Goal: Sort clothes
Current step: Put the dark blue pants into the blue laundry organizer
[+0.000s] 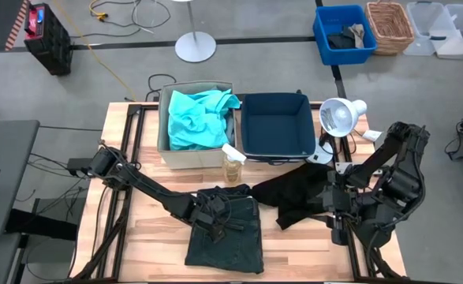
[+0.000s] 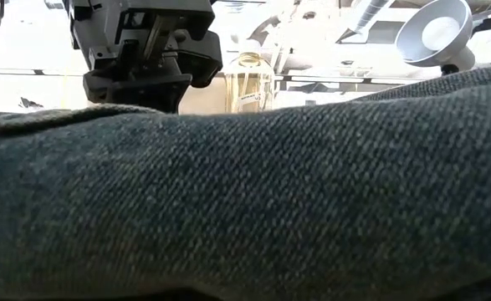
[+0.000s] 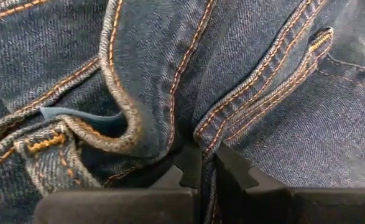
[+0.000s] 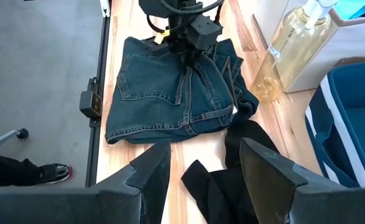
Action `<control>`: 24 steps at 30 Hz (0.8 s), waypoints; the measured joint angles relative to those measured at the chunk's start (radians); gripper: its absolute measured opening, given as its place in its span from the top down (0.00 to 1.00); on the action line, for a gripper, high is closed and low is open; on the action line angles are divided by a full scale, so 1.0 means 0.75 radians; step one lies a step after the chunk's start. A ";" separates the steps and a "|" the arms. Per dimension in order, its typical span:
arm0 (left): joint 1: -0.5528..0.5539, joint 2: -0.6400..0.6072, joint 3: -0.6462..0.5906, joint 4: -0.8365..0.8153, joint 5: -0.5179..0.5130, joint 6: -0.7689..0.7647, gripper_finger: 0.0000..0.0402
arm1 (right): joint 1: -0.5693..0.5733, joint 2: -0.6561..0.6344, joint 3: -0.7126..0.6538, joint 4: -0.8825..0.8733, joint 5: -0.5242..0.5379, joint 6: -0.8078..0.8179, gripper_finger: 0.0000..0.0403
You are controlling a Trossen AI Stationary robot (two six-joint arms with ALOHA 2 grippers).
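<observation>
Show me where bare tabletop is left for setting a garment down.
Free wood lies left of the denim jeans, in front of the beige fabric box, and between jeans and black garment at the front edge. It is crowded around the spray bottle and the right pincer. The navy box is empty.

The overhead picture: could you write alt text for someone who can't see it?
The left claw presses into folded dark jeans on a wooden table. The right claw hovers by a black garment; behind, a turquoise top fills one fabric box.
</observation>
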 joint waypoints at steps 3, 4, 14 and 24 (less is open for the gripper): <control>-0.010 -0.005 0.080 -0.059 -0.029 0.055 0.97 | -0.007 0.000 0.000 0.000 0.000 -0.006 0.49; -0.011 -0.006 0.111 -0.081 -0.036 0.082 0.97 | -0.009 0.000 0.000 0.000 0.000 -0.006 0.49; -0.033 -0.030 0.449 -0.339 -0.100 0.264 0.98 | -0.008 0.000 0.000 0.002 0.000 -0.031 0.49; -0.019 -0.026 0.372 -0.289 -0.081 0.099 0.44 | -0.008 0.000 0.000 0.008 0.000 -0.032 0.49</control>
